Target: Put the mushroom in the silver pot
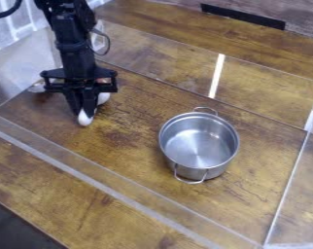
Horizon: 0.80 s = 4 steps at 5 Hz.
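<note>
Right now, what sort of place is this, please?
It looks like a robot test bench, perhaps in a lab: a black robot arm reaches down over a worn wooden tabletop, clear see-through panels border the work area, and a steel pot stands there.

1. Work surface: brown wood [114, 180], with darker grain and mottled patches. It fills most of the view.
2. Pale band [146, 216]: straight and translucent, running diagonally from the left edge towards the lower right. Its material cannot be determined.
3. White strip [217, 76]: narrow and upright in the view, located in the upper right half.
4. Dark bar [242, 16]: long, slightly slanted, positioned at the top right against brown wood.
5. Right side: a hazy, pale zone [299, 199] with a straight slanting edge.
6. Upper left corner: light grey and whitish structure [17, 31], details blurred.
7. Lower left corner: dark area [14, 233], unidentifiable.
8. Lighting: soft whitish sheen on the wood.
</note>
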### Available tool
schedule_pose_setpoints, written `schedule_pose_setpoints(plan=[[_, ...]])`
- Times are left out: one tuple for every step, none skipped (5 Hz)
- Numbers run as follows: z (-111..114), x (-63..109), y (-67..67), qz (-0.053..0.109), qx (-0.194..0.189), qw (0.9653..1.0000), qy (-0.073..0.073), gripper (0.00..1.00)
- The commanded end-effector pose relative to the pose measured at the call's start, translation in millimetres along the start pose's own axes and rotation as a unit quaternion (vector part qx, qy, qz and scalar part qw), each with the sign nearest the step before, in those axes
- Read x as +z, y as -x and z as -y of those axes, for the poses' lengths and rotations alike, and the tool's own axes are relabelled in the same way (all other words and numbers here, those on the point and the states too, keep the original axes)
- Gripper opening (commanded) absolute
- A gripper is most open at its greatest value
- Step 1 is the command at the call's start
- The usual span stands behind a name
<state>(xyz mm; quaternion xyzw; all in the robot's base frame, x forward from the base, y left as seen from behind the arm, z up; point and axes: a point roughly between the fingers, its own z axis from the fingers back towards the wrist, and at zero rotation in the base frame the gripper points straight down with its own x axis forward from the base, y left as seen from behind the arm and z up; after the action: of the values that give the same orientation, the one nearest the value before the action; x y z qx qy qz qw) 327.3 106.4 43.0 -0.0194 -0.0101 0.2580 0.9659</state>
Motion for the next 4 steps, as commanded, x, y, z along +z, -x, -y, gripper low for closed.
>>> schedule_pose_setpoints(plan=[[25,51.4,5.9,0.051,0.004,0.9985,0.022,0.00],[53,86.0,18.2,0.056,0.019,0.9976,0.036,0.00],[85,115.5,32.8,0.054,0.022,0.9970,0.051,0.00],[118,111.3,47.1,0.049,0.029,0.9964,0.062,0.00]])
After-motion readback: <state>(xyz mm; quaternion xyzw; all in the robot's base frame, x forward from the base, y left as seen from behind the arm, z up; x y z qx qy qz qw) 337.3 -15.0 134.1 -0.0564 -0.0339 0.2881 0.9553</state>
